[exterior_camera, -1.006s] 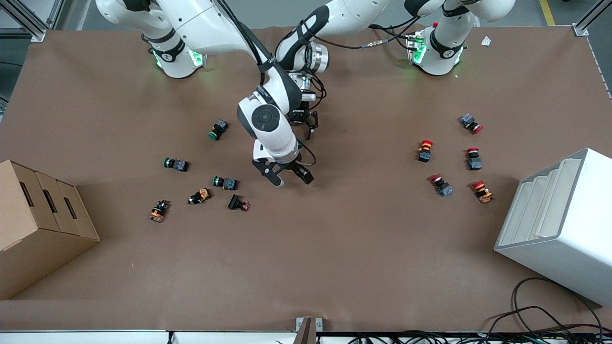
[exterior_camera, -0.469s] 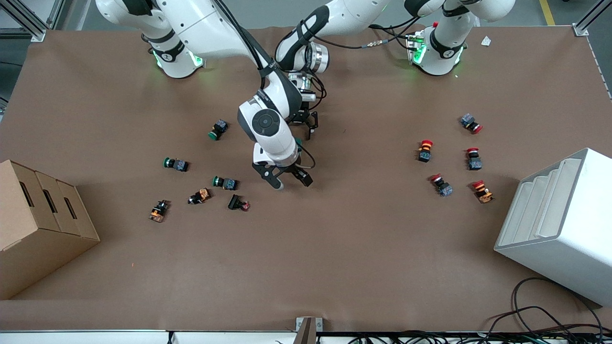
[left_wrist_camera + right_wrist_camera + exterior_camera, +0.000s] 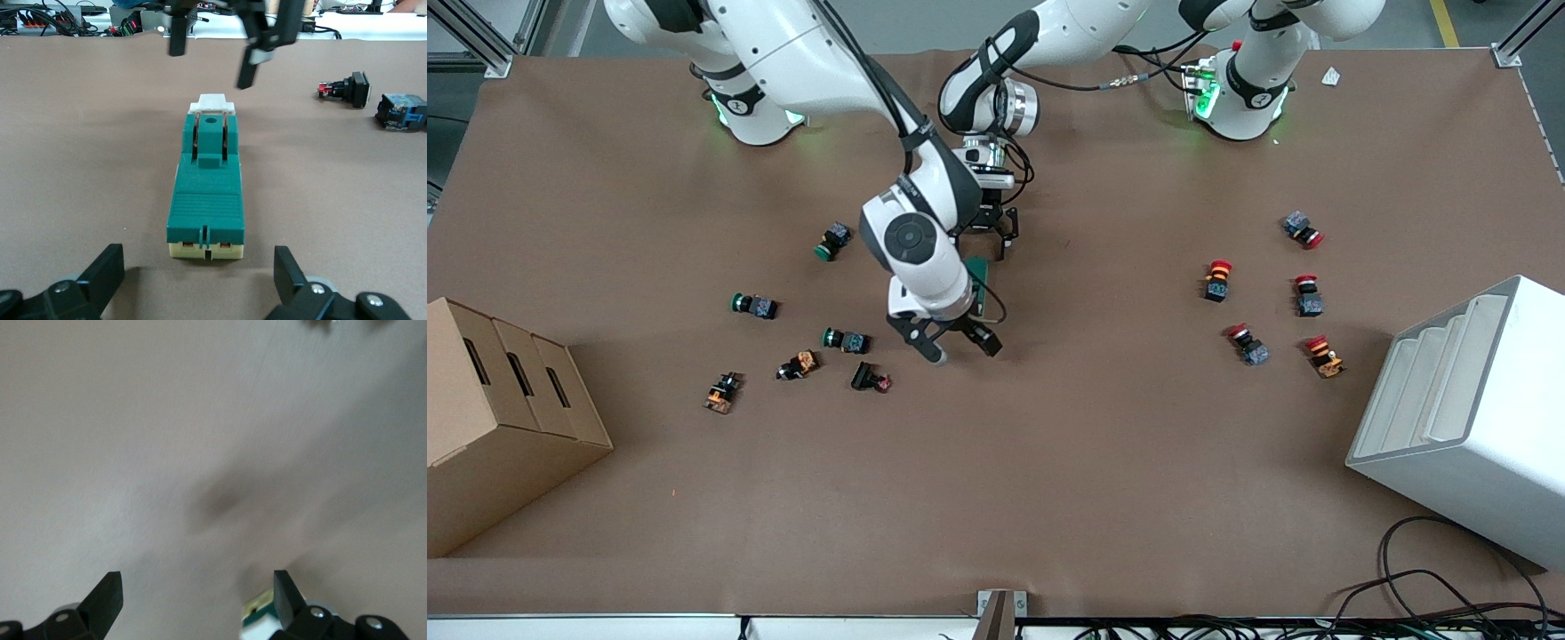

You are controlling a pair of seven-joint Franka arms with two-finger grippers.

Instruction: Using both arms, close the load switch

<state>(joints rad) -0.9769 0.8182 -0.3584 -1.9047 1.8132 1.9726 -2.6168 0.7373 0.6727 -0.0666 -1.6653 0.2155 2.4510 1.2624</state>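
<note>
Load switch sits centre frame – rigid plastic, light (likely to skid). Left gripper and right gripper both gape apart, empty; brace its sides, push the lever

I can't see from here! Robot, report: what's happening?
Left gripper open, beside load switch. Right gripper open, above the table by it. Switch untouched, nothing blocking.

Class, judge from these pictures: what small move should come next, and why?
Probably the left claw should ease forward and shut on the load switch. It is open and lined up with the switch's near end, not yet around it. The right claw, also open, hangs over bare table just past the white lever.
</note>
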